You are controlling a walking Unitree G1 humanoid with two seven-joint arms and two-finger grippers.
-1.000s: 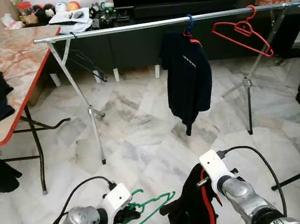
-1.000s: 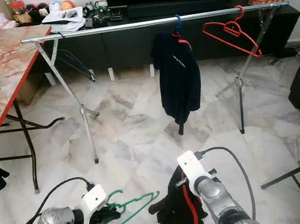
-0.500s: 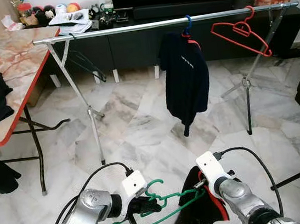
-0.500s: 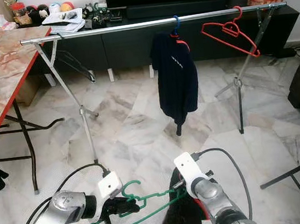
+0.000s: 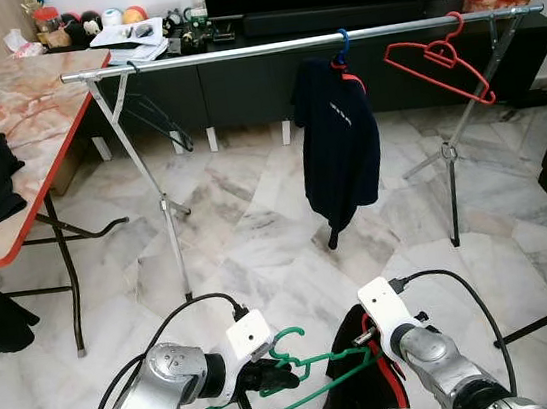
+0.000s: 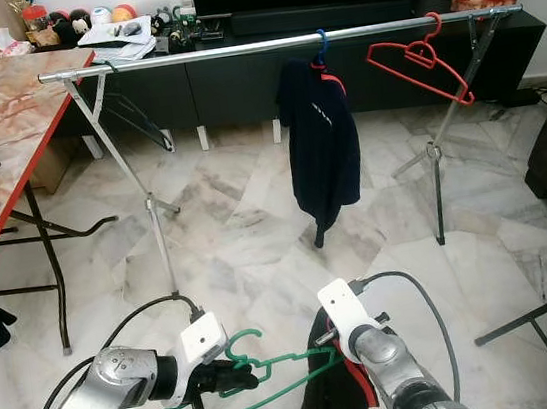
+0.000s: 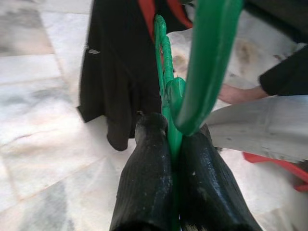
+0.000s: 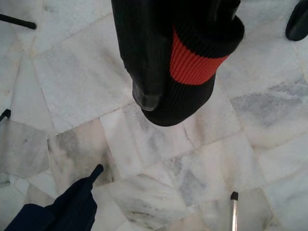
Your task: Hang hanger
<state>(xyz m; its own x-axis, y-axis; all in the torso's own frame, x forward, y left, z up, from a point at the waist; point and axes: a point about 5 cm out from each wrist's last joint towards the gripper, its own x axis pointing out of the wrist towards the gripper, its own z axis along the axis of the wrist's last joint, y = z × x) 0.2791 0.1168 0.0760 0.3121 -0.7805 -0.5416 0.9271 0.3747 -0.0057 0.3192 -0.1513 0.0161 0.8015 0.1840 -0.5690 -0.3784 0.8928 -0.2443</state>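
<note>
I have the left tool point(image 5: 261, 378) pinched shut on the neck of the green hanger point(image 5: 278, 393), just under its hook; the left wrist view shows both black fingers point(image 7: 144, 187) pressed against the green wire. The hanger sits low and near me, lying roughly level above the marble floor point(image 5: 256, 227), with its right end reaching across to the right tool point(image 5: 366, 356). That right tool is carrying a black garment with red trim point(image 5: 365, 399), which droops below it; the cloth covers the fingers, so I cannot tell exactly how they close, but the garment hangs from them, so I take it as gripped.

As I judge it, I am in the dressing step: getting the hanger's right arm into the garment before anything goes up. The rail point(image 5: 303, 41) stands far across the floor, already carrying a dark top on a blue hanger point(image 5: 341, 145) and an empty red hanger point(image 5: 439, 60) further right.

Next I need to feed the hanger end into the garment's opening, seat both shoulders, then walk forward and raise the hook over the free stretch of rail left of the dark top.
</note>
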